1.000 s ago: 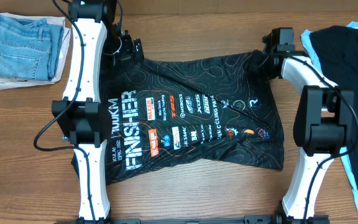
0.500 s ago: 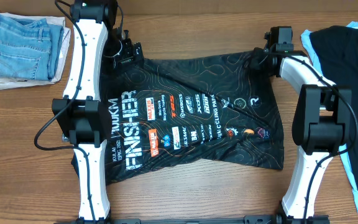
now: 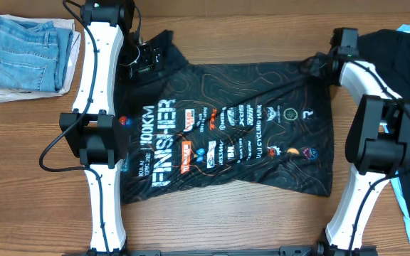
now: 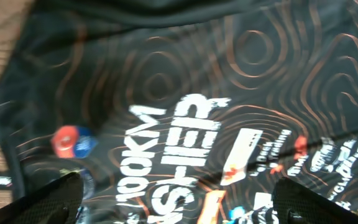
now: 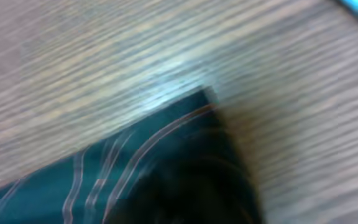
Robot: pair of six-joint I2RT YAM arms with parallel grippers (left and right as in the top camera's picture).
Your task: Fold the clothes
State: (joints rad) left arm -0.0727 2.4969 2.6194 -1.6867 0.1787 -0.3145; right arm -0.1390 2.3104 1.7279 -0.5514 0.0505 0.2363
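Observation:
The clothes, a black shirt with orange contour lines and white "FINISHER" lettering, lie spread out on the wooden table. My left gripper hovers over the shirt's top left part. In the left wrist view it is open wide, and the lettering on the clothes shows between its fingers. My right gripper is at the shirt's top right corner. The right wrist view is blurred. It shows a corner of the clothes on wood, and the jaws cannot be made out.
Folded light-blue jeans sit on a white cloth at the back left. A pile of black and light-blue garments lies along the right edge, close to my right arm.
The shirt has been drawn to the right and now lies flatter and wider. My right gripper moved right with its top right corner. The left gripper stayed open in place.

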